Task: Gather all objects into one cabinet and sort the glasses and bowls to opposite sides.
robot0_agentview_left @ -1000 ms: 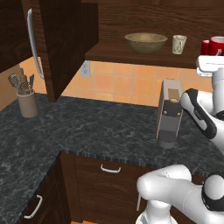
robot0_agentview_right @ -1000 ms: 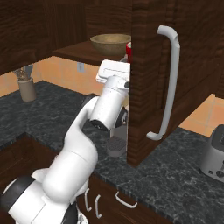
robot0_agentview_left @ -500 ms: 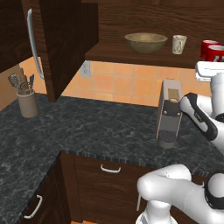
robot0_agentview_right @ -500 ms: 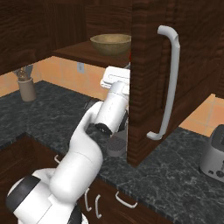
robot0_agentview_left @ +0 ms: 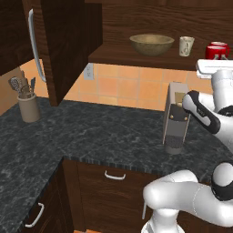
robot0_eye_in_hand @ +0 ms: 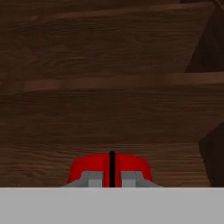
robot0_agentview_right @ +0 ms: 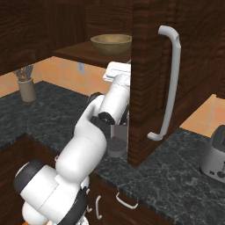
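Observation:
My gripper (robot0_eye_in_hand: 112, 177) is shut on the handle of the red mug (robot0_eye_in_hand: 109, 166), facing the dark wood back of the cabinet. In the left base view the red mug (robot0_agentview_left: 217, 49) sits at the right end of the cabinet shelf (robot0_agentview_left: 118, 57), just above my white hand (robot0_agentview_left: 214, 67). The wide tan bowl (robot0_agentview_left: 151, 44) stands mid-shelf. A white patterned mug (robot0_agentview_left: 185, 45) stands between bowl and red mug. From the right, the bowl (robot0_agentview_right: 111, 44) shows beside the open cabinet door (robot0_agentview_right: 149, 79), which hides the red mug.
The right door's long silver handle (robot0_agentview_right: 173, 83) juts toward the base. A second open door (robot0_agentview_left: 68, 45) hangs at the left. Under the shelf stands a silver coffee machine (robot0_agentview_left: 175, 118). A utensil holder (robot0_agentview_left: 28, 104) sits far left, a toaster (robot0_agentview_right: 215, 154) far right, on the black counter (robot0_agentview_left: 91, 136).
My hand has shifted slightly at the shelf's right end with the red mug. In the right base view the mug has slipped behind the door edge. Bowl and white mug have not moved.

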### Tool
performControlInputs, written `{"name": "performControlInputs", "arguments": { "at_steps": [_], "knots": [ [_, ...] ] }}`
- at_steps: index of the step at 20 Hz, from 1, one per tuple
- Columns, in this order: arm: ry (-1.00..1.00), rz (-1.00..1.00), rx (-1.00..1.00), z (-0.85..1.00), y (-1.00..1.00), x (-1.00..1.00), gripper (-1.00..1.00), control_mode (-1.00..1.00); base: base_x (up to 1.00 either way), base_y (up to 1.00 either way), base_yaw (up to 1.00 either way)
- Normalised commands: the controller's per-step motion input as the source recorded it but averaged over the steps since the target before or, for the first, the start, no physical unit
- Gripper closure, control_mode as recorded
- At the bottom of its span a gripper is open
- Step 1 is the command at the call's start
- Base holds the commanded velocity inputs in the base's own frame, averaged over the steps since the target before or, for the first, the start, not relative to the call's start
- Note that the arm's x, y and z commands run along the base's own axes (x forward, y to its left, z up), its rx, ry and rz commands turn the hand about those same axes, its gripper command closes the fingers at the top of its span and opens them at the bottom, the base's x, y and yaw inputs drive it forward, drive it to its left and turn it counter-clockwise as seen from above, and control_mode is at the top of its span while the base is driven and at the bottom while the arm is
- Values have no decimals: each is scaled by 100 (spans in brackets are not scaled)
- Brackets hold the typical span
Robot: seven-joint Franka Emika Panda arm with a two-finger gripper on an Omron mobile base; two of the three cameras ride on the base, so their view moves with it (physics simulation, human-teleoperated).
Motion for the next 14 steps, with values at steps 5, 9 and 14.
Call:
{"name": "performControlInputs", "arguments": {
  "at_steps": [5,9,14],
  "knots": [
    [0,0,0,-30,1,56,100,-100,0,0,0],
    [-2,0,0,-41,0,60,100,-100,0,0,0],
    [-1,0,0,-42,0,68,100,-100,0,0,0]
  ]
}}
